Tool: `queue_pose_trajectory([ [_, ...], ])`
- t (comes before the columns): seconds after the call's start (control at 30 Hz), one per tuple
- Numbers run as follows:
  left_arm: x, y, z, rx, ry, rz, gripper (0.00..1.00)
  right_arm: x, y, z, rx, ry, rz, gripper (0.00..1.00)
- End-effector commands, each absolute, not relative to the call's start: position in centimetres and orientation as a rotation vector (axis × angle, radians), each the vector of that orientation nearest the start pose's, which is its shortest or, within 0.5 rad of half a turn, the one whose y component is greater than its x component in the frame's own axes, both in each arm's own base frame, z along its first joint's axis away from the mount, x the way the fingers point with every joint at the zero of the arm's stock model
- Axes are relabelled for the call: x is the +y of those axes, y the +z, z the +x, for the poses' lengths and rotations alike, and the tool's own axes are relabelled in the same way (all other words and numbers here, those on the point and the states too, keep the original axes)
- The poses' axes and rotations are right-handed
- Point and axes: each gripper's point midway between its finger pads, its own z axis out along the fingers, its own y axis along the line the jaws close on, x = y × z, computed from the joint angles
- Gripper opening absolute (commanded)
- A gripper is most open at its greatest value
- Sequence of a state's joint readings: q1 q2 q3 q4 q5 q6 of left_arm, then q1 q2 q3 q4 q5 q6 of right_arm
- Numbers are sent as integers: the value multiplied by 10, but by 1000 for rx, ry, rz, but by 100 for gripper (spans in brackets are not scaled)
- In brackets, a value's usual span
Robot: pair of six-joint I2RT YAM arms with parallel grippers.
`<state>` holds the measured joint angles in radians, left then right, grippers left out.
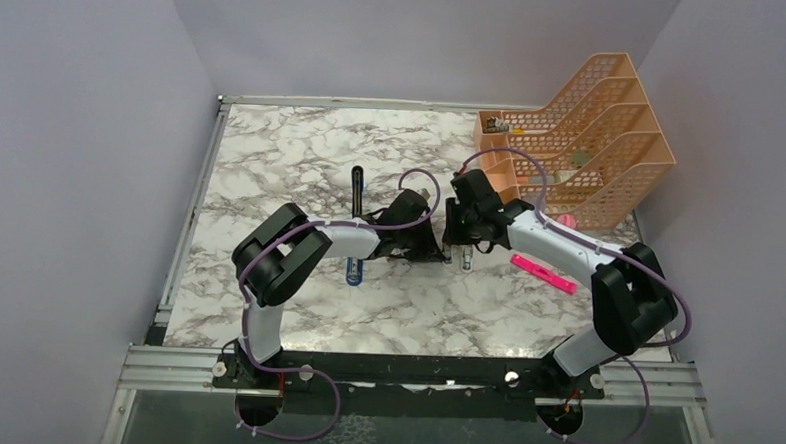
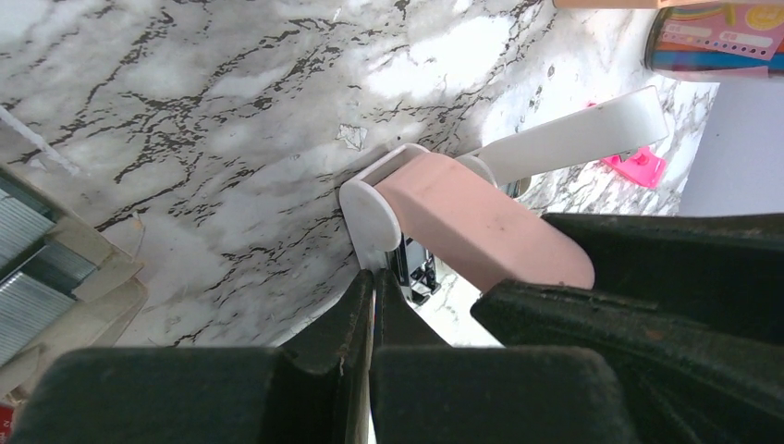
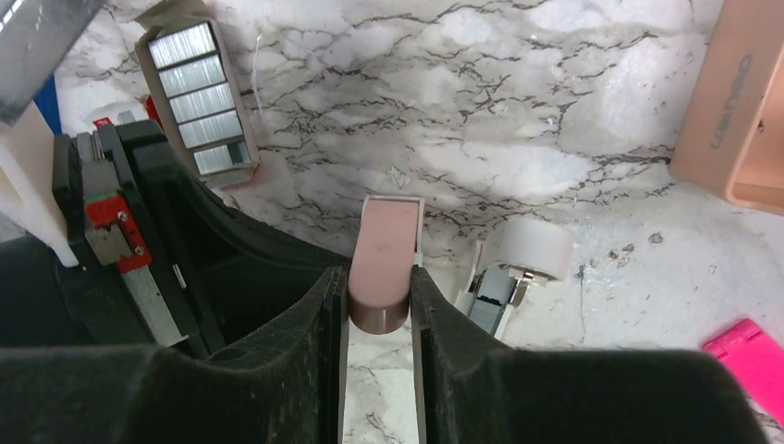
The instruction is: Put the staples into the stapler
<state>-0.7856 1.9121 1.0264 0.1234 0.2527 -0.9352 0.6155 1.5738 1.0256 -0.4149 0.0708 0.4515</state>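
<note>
Leftmost, the slim blue stapler (image 1: 355, 268), its black top arm opened away from the body, lies on the white marbled surface (image 1: 292, 148), partly under the left forearm. Just right of it, the left pincer (image 2: 373, 282) has its fingers pressed together. The grey card tray of silvery staple strips (image 3: 197, 97) lies flat close beside it. Next, the right pincer (image 3: 379, 277) pinches a salmon-pink rounded block with a white end (image 3: 388, 240). Further right lie a bright pink highlighter pen (image 1: 544, 273) and a peach mesh file rack (image 1: 593, 141). The rack's embossed lettering is too blurred to read.
</note>
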Motion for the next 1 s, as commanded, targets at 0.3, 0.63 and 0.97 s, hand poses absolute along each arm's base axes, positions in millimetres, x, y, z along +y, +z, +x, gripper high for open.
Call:
queue_pose_trajectory([
  [0.3, -384, 23, 278, 2604, -1025, -68, 0, 228, 37, 249, 2729, 381, -243, 28],
  [0.63, -385, 30, 277, 2594, -1053, -59, 0, 227, 19, 253, 2746, 312, -235, 30],
  [0.97, -369, 49, 275, 2547, -1064, -65, 10, 218, -3, 260, 2763, 200, -185, 30],
])
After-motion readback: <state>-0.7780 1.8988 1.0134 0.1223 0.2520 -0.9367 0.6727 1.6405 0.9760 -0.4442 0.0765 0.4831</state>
